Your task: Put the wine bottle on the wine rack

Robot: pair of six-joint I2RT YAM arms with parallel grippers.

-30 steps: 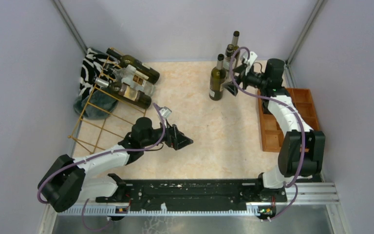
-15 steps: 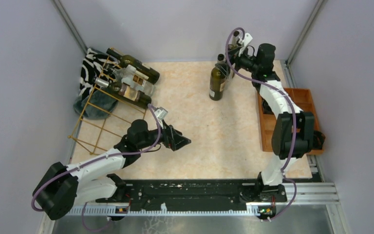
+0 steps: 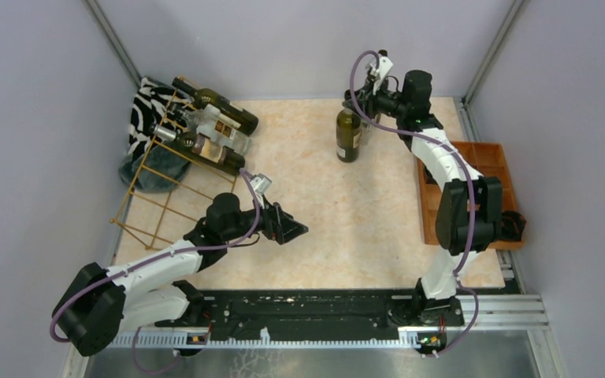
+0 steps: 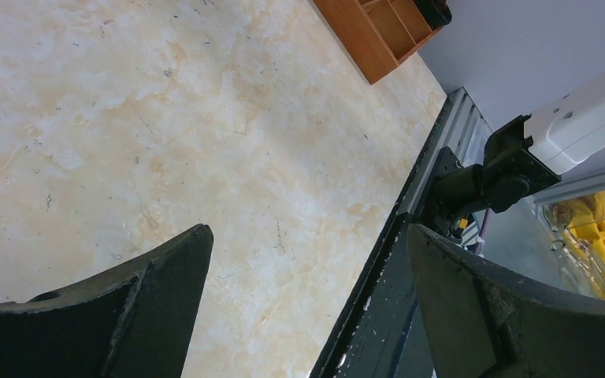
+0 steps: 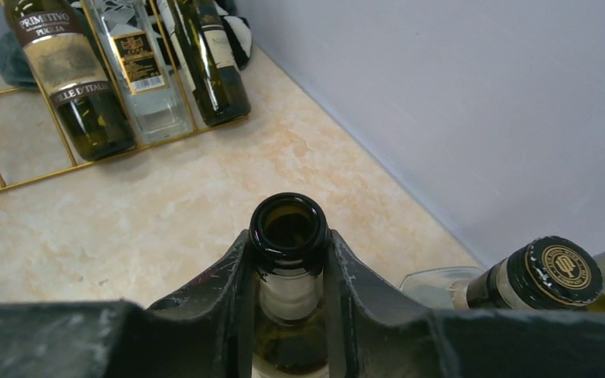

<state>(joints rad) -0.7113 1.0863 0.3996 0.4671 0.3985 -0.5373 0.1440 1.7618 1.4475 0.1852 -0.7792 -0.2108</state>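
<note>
Right pincer (image 5: 288, 240): clenched on the neck of the wine bottle (image 5: 287, 224), just below its open mouth, with one finger pressed on each side.
Wine bottle: stood upright on the table (image 3: 323, 205) near the back wall, well apart from the wine rack (image 3: 175, 175).
Wine rack: leaned at the far left; three lying bottles (image 3: 213, 130) are held in its upper cells.
Capped bottle (image 5: 551, 272): stood just beside the gripped one, toward the wall.
Left pincer (image 4: 307, 236): released, jaws spread wide, held low over the table between rack and bottle.
Wooden tray (image 3: 433, 224): set along the right edge.
Striped cloth (image 3: 146, 106): bunched behind the rack.
</note>
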